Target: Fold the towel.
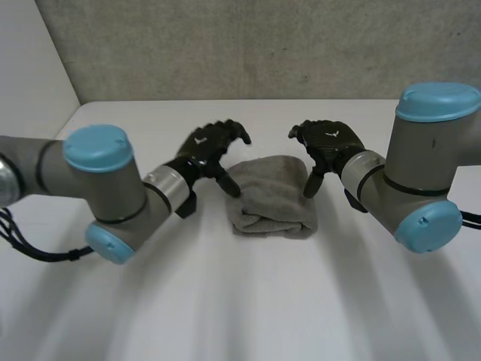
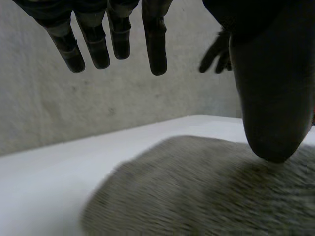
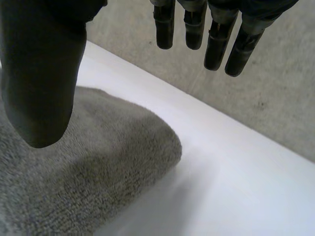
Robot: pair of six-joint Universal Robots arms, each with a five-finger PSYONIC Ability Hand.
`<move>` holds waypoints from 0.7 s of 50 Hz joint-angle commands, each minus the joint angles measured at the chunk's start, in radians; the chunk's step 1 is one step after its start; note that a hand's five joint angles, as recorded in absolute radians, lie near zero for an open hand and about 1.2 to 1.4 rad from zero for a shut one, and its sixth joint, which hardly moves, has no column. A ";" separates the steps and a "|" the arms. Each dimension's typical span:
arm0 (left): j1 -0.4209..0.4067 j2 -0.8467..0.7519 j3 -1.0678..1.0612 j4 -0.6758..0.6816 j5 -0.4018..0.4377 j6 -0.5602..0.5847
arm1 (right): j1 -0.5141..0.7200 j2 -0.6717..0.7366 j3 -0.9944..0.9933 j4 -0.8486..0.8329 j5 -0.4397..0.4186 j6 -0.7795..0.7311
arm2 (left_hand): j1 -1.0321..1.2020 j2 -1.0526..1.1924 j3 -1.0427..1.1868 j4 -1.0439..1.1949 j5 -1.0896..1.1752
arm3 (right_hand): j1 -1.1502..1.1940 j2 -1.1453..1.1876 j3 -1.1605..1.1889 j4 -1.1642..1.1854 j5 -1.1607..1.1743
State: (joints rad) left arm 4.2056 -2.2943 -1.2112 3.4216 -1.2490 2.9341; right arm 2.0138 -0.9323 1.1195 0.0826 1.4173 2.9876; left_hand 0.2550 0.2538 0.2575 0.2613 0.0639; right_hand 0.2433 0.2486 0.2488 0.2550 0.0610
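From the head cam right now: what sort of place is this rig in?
Probably a lab test bench rather than a home: a plain white table, a rough grey concrete-like wall behind it, and one folded grey towel lying between the robot's left hand and right hand.

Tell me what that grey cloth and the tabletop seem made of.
The towel looks like soft terry cloth, probably cotton: its grey surface is fuzzy and napped. The table seems smooth white laminate or painted board, judging by its even, matte surface.
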 commanded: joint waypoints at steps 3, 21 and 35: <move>-0.053 -0.115 0.016 -0.013 -0.067 0.017 | -0.016 0.139 -0.112 0.068 -0.046 0.135 | 0.026 0.027 0.024 0.020 0.043 | -0.069 -0.074 -0.074 -0.080 -0.061; -0.016 -0.073 -0.051 -0.045 -0.089 0.197 | -0.024 0.239 -0.178 0.152 -0.067 0.117 | 0.014 0.016 0.012 0.008 0.031 | -0.069 -0.074 -0.074 -0.080 -0.061; -0.010 0.211 -0.041 -0.102 -0.105 0.194 | -0.026 -0.092 -0.093 0.143 0.030 0.152 | -0.012 -0.011 -0.015 -0.018 0.004 | -0.069 -0.074 -0.074 -0.080 -0.061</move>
State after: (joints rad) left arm 4.1899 -2.2132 -1.2609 3.3571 -1.3400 3.1289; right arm 1.9892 -0.8873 1.0135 0.2249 1.3616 3.1170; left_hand 0.2621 0.2523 0.2566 0.2616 0.0876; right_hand 0.2098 0.2438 0.2298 0.2550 0.0610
